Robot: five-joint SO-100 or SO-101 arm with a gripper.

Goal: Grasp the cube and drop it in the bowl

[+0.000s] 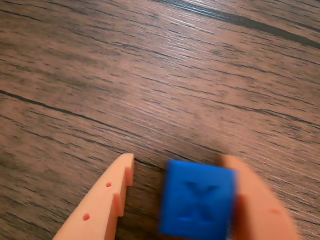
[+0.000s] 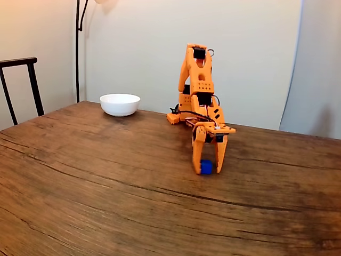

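The blue cube (image 1: 197, 205) rests on the wooden table (image 2: 106, 176) and shows an X pressed into its top face in the wrist view. My orange gripper (image 1: 180, 159) is open and straddles it: the right finger lies against the cube's side, while a gap separates the left finger (image 1: 107, 200) from it. In the fixed view the gripper (image 2: 208, 170) points down at a slant at the table, with the cube (image 2: 206, 167) low between its fingertips. Far back on the left stands the white bowl (image 2: 120, 104), well away from the arm.
A dark chair back (image 2: 21, 80) rises past the table's left edge, and a thin lamp pole (image 2: 78, 48) stands behind the bowl. The arm's base (image 2: 184, 114) sits at the back, right of the bowl. Bare wood lies between cube and bowl.
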